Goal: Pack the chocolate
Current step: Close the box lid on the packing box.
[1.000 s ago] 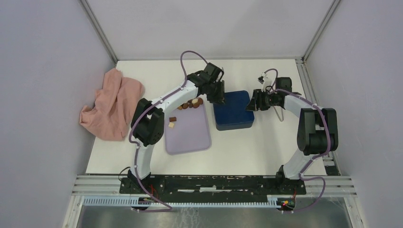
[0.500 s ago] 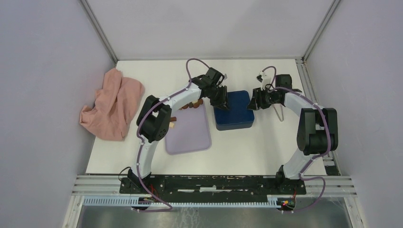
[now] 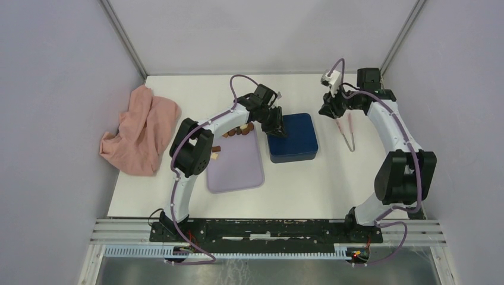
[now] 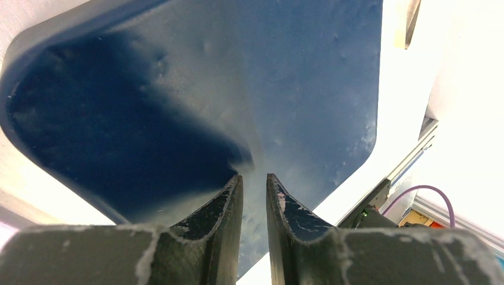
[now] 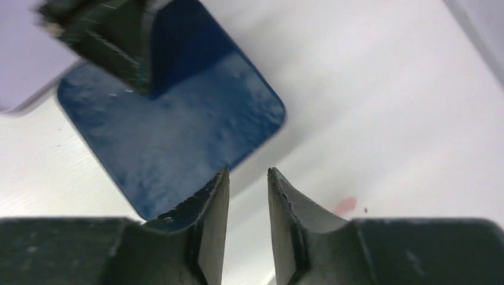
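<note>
Several brown and cream chocolate pieces lie at the far end of the lilac tray, and two more sit near its left edge. The dark blue box stands right of the tray, showing only a flat blue top. My left gripper rests on the box's left part, jaws a narrow gap apart with nothing between them. My right gripper hangs above the table off the box's far right corner, open and empty. The box shows below it.
Pink tongs lie on the table right of the box, under the right arm. A crumpled pink cloth sits at the left edge. The enclosure's grey walls stand close on both sides and at the back.
The right gripper pulled away from the box's right edge, up and toward the back right, its jaws narrowing. The left gripper lowered slightly onto the box's left part.
</note>
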You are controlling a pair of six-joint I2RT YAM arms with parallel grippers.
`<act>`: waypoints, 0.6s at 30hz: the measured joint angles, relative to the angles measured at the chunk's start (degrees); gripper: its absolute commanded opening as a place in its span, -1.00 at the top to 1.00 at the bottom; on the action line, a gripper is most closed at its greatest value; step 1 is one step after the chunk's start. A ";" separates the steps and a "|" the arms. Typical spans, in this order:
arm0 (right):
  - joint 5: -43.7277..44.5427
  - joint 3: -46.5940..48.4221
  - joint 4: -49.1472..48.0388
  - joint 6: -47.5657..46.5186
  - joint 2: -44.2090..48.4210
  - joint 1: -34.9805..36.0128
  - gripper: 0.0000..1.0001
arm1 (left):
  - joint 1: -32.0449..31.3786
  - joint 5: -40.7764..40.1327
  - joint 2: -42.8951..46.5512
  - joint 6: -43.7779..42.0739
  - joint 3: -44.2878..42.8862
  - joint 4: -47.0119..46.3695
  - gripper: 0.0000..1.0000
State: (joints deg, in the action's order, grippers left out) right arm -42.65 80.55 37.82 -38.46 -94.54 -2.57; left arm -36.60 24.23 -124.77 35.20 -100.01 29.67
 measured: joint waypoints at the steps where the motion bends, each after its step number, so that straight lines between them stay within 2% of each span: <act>1: -0.22 -0.09 1.11 -2.51 1.49 1.22 0.52 | 0.00 0.02 0.00 0.00 0.00 -0.02 0.42; 4: 0.46 -0.31 4.02 -8.63 5.42 7.48 0.78 | 0.02 0.13 0.00 0.00 0.02 -0.04 0.42; 7: 2.71 -1.09 6.91 -11.96 5.53 12.57 0.88 | 0.04 0.24 0.00 0.00 0.02 -0.07 0.42; 12: 12.98 -13.18 6.27 -12.85 0.57 13.57 0.91 | 0.11 0.37 0.00 0.00 0.02 -0.07 0.42; 13: 11.43 -15.43 5.70 -12.63 -0.17 13.31 0.90 | 0.11 0.70 -0.02 0.00 0.02 0.00 0.42; 18: 16.22 -17.79 2.29 -11.63 2.36 13.51 0.86 | 0.15 1.05 -0.11 0.02 0.04 -0.04 0.42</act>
State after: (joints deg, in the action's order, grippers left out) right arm -26.44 62.76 40.12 -50.09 -92.18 10.94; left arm -36.45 25.28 -124.88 35.22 -99.96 29.63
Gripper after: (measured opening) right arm 0.050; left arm 0.290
